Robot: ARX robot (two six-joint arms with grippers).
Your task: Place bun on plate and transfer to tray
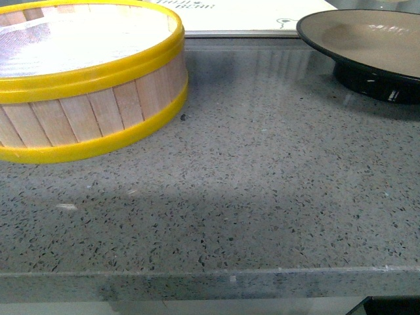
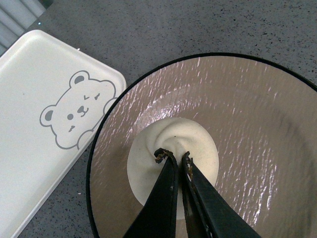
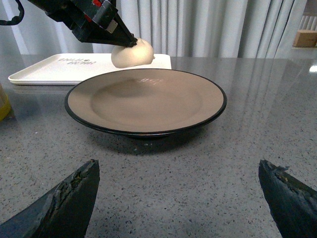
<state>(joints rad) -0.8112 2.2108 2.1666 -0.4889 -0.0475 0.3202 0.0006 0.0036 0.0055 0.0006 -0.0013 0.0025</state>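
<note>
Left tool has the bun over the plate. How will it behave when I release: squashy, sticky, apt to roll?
The bun hangs from a pinch of its pleated top in the left tool, so probably light and soft. Being round, it may roll a little on the glossy plate, though the dished middle should hold it.

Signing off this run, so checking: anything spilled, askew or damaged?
Nothing spilled or askew. Plate sits level and empty; bun is held over it, pinched at its top by the left gripper. One oddity: brownish crust on that gripper's fingertips.
</note>
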